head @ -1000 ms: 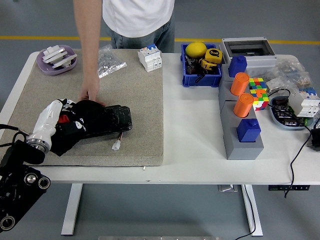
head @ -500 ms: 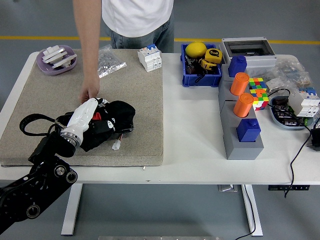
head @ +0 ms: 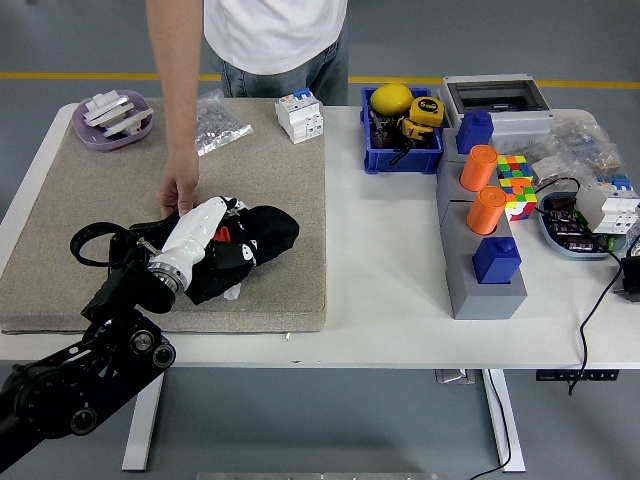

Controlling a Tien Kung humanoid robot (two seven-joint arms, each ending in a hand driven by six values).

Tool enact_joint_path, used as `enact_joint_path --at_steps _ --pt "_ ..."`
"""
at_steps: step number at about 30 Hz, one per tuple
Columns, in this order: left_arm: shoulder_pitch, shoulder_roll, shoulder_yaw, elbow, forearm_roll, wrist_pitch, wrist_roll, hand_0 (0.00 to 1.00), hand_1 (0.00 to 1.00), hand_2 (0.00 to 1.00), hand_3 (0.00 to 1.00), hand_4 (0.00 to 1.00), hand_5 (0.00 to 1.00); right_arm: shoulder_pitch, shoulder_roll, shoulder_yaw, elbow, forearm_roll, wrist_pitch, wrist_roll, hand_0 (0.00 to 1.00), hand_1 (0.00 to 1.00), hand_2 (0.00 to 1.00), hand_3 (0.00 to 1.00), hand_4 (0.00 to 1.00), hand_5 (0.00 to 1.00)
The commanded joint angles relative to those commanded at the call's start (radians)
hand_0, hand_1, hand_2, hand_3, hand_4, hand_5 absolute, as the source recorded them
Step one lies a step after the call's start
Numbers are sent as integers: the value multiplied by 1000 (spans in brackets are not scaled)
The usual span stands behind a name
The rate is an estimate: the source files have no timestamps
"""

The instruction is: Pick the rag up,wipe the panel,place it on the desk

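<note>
We are pressing our left hand (head: pixel 215 232) down on the black rag (head: pixel 255 240), fingers clamped into its folds over the panel, which is lying mostly hidden beneath on the tan mat (head: pixel 280 180). The rag is bunching toward three o'clock of our hand. A person's hand (head: pixel 180 190) is steadying things at eleven o'clock.

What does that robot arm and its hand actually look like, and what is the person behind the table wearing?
The left arm is black, built of chunky segments with round silver-capped joints and a looping black cable beside it. A silver wrist ring leads to the robot hand, which has a glossy white shell. The person wears a white short-sleeved shirt and blue jeans.
</note>
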Motion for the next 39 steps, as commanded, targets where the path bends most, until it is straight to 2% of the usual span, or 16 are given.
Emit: enact_joint_path --at_steps 11,15,20,28,33,39 --pt "32 29 -61 -1 23 -1 12 200 134 499 452 153 2 0 2 16 0 -10 -1 1 716 268 630 631 998 594" --pt "64 50 -94 -8 25 1 5 200 134 499 452 153 2 -2 0 24 0 -15 -2 1 716 268 630 631 998 594" --pt "108 97 -138 -18 39 6 -3 201 133 498 450 151 2 -9 -3 27 0 -14 -1 1 716 268 630 631 998 594" --pt "139 147 -213 -32 56 11 -4 201 133 496 448 148 2 -9 -6 29 0 -15 0 1 716 268 630 632 998 595" --pt "157 164 -232 -19 53 15 -13 201 133 496 448 148 2 -11 -7 40 0 -21 -1 2 716 268 630 632 998 595" --pt "189 170 -258 -9 63 26 -16 200 133 496 450 149 2 -16 -8 40 0 -21 -1 -1 716 267 630 632 998 594"
